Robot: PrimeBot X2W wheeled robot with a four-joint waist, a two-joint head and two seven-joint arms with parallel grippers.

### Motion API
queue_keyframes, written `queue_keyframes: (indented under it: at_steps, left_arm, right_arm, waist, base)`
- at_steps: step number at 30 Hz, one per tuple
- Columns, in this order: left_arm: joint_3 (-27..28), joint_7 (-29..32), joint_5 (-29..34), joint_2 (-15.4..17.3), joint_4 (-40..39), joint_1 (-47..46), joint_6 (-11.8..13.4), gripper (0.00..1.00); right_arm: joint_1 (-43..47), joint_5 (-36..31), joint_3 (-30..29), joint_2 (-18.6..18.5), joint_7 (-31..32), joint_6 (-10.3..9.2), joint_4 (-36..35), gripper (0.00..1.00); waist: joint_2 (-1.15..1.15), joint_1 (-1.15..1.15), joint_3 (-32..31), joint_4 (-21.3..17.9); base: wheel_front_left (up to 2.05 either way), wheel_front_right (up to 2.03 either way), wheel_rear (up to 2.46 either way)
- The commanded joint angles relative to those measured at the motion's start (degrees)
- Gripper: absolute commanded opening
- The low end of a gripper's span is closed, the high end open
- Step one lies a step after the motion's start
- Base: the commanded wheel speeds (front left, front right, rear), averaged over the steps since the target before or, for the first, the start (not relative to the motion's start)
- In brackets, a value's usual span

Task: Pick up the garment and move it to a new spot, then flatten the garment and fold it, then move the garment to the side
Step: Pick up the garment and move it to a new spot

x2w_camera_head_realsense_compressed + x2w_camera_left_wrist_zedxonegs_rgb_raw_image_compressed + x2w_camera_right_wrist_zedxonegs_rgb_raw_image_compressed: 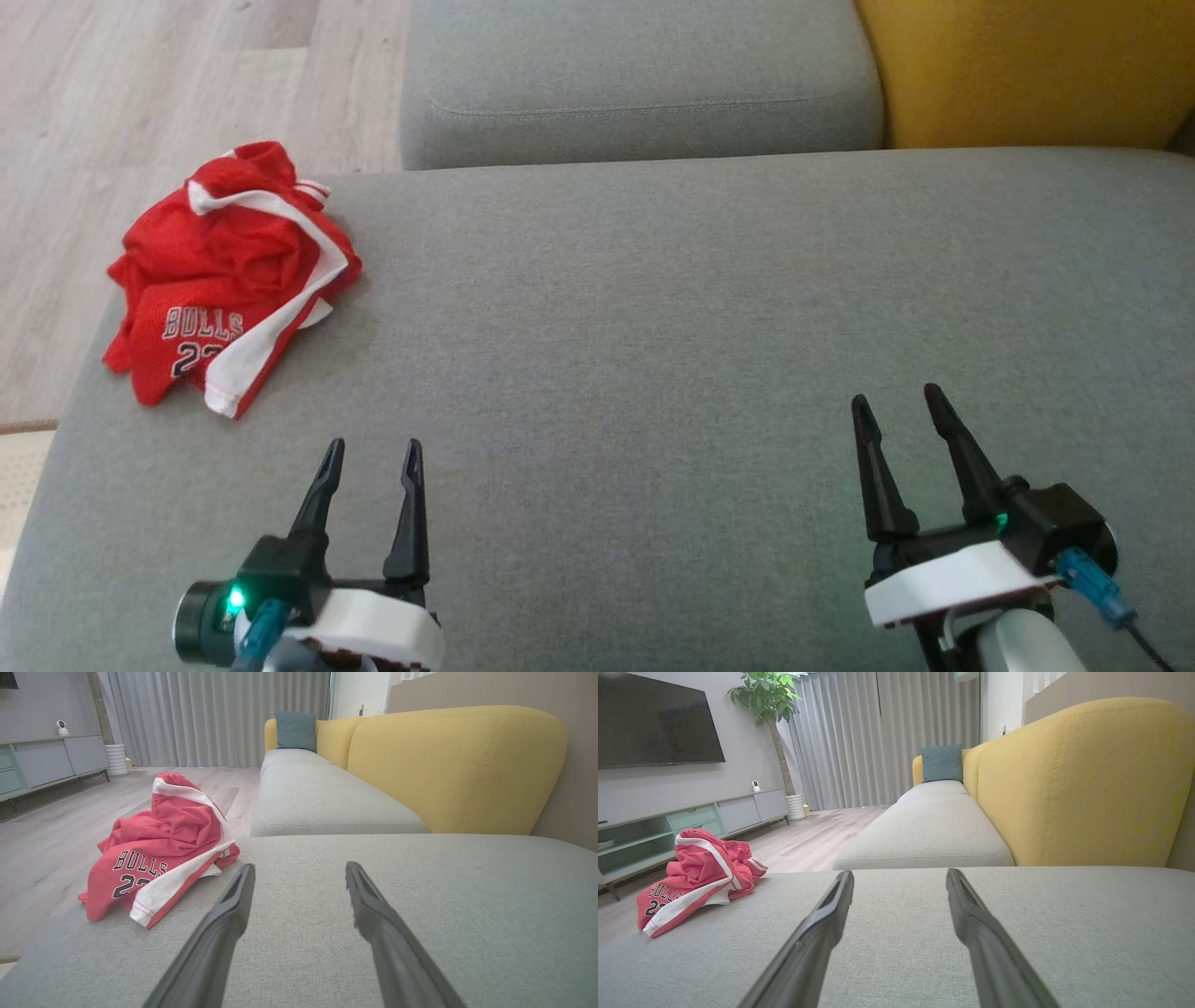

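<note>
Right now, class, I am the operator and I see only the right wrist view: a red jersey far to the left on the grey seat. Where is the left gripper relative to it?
Observer: In the head view the left gripper is over the sofa seat, on the robot's side of the jersey and apart from it.
Operator: Is it open?
Observer: Yes, its jaws stand apart with nothing between them.
Operator: Which arm is closer to the jersey?
Observer: The left. The right gripper is far across the seat, on the other side.
</note>
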Motion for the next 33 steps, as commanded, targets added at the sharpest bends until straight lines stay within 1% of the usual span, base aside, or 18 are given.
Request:
queue_keyframes:
  at_steps: [1, 7, 17, 22, 27, 33]
  left_arm:
    - [2.4, -0.7, -0.1, 0.3, -1.8, -2.3, 0.3, 1.00]
    - [2.7, -0.7, 0.1, 0.3, -2.0, -2.5, 0.3, 1.00]
    - [3.5, -0.7, 1.0, 0.3, -2.0, -2.4, -0.3, 1.00]
    - [4.1, -0.7, 1.2, 0.4, -2.2, -2.2, -0.6, 1.00]
    - [4.7, -0.7, 1.4, 0.4, -2.5, -1.9, -0.6, 1.00]
    - [5.3, -0.7, 1.4, 0.4, -3.0, -1.7, -0.7, 1.00]
  right_arm:
    - [-2.9, -0.1, 1.1, -0.4, -0.6, -0.05, -2.3, 1.00]
    - [-2.4, 0.2, 1.1, -0.4, -0.6, -0.05, -2.9, 1.00]
    - [-1.9, 1.5, 1.5, -0.4, -0.6, -0.05, -3.3, 1.00]
    - [-1.9, 1.9, 2.0, -0.4, -0.6, -0.05, -3.3, 1.00]
    - [-1.9, 2.1, 2.2, -0.4, -0.6, -0.05, -3.2, 1.00]
    - [-1.9, 2.1, 2.3, -0.4, -0.6, -0.05, -3.1, 1.00]
  waist:
    - [0.00, 0.00, 0.1, 0.9]
    - [0.00, 0.00, 0.0, 5.3]
    - [0.00, 0.00, -0.4, 16.1]
    - [0.00, 0.00, -0.5, 20.5]
    - [0.00, 0.00, -0.5, 23.6]
    - [0.00, 0.00, -0.3, 25.7]
  base:
    - [0.00, 0.00, 0.00]
    - [0.00, 0.00, 0.00]
    - [0.00, 0.00, 0.00]
    - [0.00, 0.00, 0.00]
    - [0.00, 0.00, 0.00]
    - [0.00, 0.00, 0.00]
